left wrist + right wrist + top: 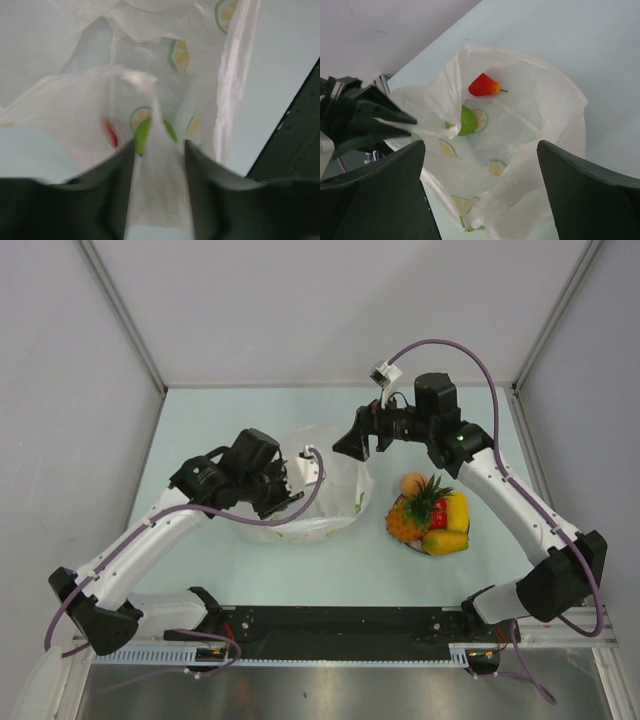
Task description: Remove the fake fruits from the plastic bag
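The plastic bag (325, 502) lies open mid-table, printed with lemon slices. Inside it, the right wrist view shows a red fake fruit (483, 85) and a green one (467, 121). My left gripper (290, 492) is at the bag's left rim. Its fingers (159, 145) stand partway together on either side of a blurred fold of film (157, 175). Whether they pinch the fold does not show. My right gripper (355, 447) hangs open above the bag's far side, with nothing between its wide fingers (480, 145). Green (141, 135) and red (110, 132) shapes show through the film.
To the right of the bag, a pile of fruits sits on a small plate (413, 547): a pineapple (405, 522), a peach (412, 483), a red fruit (438, 516) and two yellow ones (456, 508). Walls enclose the table on three sides.
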Motion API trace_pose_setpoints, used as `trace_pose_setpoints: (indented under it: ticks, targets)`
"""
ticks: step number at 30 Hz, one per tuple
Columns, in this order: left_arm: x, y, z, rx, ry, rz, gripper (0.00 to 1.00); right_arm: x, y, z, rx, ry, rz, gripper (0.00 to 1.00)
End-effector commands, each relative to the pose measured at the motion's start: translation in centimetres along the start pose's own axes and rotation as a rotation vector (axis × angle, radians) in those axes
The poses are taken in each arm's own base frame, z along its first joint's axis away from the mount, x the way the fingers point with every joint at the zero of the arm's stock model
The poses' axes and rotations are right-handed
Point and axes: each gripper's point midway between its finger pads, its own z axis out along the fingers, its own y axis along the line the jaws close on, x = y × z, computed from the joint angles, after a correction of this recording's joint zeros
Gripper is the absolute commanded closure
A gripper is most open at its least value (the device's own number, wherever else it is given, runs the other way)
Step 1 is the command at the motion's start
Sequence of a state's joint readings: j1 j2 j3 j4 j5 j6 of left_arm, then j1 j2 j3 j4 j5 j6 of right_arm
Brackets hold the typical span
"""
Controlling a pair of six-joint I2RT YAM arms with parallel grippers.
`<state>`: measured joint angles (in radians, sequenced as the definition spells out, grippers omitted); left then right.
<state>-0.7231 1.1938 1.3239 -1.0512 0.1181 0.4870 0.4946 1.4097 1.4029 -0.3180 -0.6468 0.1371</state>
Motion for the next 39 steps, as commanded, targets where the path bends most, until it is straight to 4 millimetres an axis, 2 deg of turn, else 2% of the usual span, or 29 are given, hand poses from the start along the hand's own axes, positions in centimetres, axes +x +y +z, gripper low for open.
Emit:
trace_pose_setpoints:
  ticks: [1,2,3,4,6,7,8,9,10,11,13,14,15,16,17,18,19,21,23,24,26,27,28,30,33,39]
  targets:
    - [-1.5,0.8,-2.2,-0.051,-0.081,0.018,0.90,-0.5,3.8,2.3,-0.105,-0.021,-0.161,0.00]
    - [-1.0,1.6,-2.6,-0.094,-0.077,-0.004,1.00,-0.2,4.4,3.0,-0.100,-0.017,-0.197,0.00]
    - [-0.4,1.7,-3.0,-0.105,-0.077,-0.018,1.00,-0.4,4.1,3.7,-0.051,-0.030,-0.218,0.00]
    - [-0.1,1.9,-4.2,-0.129,-0.094,-0.031,1.00,0.6,5.6,5.0,-0.080,-0.006,-0.224,0.00]
    - [1.7,2.5,-5.2,-0.171,-0.082,-0.091,1.00,2.1,6.6,6.4,-0.103,0.036,-0.240,0.03]
    - [2.3,2.5,-6.2,-0.203,-0.105,-0.106,1.00,3.5,6.6,7.6,-0.110,0.072,-0.279,0.05]
    - [3.1,2.8,-6.5,-0.226,-0.101,-0.134,1.00,5.0,8.1,8.6,-0.130,0.106,-0.312,0.05]
    - [4.1,2.6,-6.1,-0.225,-0.086,-0.156,1.00,6.6,8.2,9.2,-0.130,0.152,-0.322,0.08]
    - [4.7,2.6,-6.2,-0.232,-0.086,-0.175,1.00,8.3,8.0,10.0,-0.126,0.195,-0.324,0.09]
    - [5.4,2.7,-6.8,-0.257,-0.097,-0.202,1.00,11.0,7.4,11.1,-0.110,0.261,-0.295,0.11]
    - [7.1,2.0,-6.3,-0.259,-0.073,-0.207,1.00,13.9,6.1,12.2,-0.074,0.309,-0.235,0.16]
    - [7.8,1.8,-6.6,-0.278,-0.071,-0.194,1.00,17.2,4.5,12.4,-0.020,0.374,-0.203,0.17]
    - [9.3,1.5,-5.8,-0.277,-0.030,-0.200,1.00,18.8,4.9,12.4,-0.021,0.403,-0.229,0.19]
    - [10.5,1.7,-5.8,-0.310,0.004,-0.205,1.00,20.4,5.0,12.2,-0.021,0.439,-0.262,0.19]
    - [11.4,1.7,-5.8,-0.327,0.025,-0.207,1.00,22.8,4.7,11.5,-0.013,0.497,-0.304,0.20]
    - [12.4,1.3,-5.6,-0.337,0.034,-0.206,1.00,24.4,6.5,10.9,-0.053,0.526,-0.363,0.20]
    - [12.9,1.0,-5.5,-0.341,0.035,-0.208,1.00,24.9,6.8,10.6,-0.054,0.533,-0.360,0.20]
    - [14.1,0.2,-5.1,-0.341,0.040,-0.212,1.00,25.1,6.5,10.8,-0.018,0.510,-0.333,0.17]
    - [15.4,-0.3,-5.1,-0.348,0.079,-0.212,1.00,24.0,6.1,11.3,0.001,0.466,-0.379,0.16]
    - [16.1,-0.6,-4.8,-0.343,0.098,-0.208,1.00,22.8,6.0,11.9,0.012,0.419,-0.409,0.14]
    - [17.1,-0.8,-5.5,-0.387,0.104,-0.198,1.00,20.9,5.4,12.6,0.038,0.350,-0.415,0.13]
    - [17.3,-0.9,-5.8,-0.401,0.100,-0.191,1.00,19.3,5.2,13.3,0.049,0.288,-0.404,0.13]
    - [17.4,-1.0,-6.4,-0.425,0.086,-0.186,0.99,18.3,4.3,13.9,0.082,0.261,-0.341,0.13]
    - [17.1,-0.6,-7.8,-0.466,0.075,-0.180,1.00,16.4,3.9,15.1,0.091,0.200,-0.286,0.15]
    - [16.8,-0.5,-8.9,-0.482,0.077,-0.167,1.00,15.7,3.4,17.0,0.086,0.178,-0.216,0.16]
    - [17.0,-0.8,-9.1,-0.473,0.085,-0.158,1.00,15.7,4.8,20.8,-0.004,0.179,-0.149,0.11]
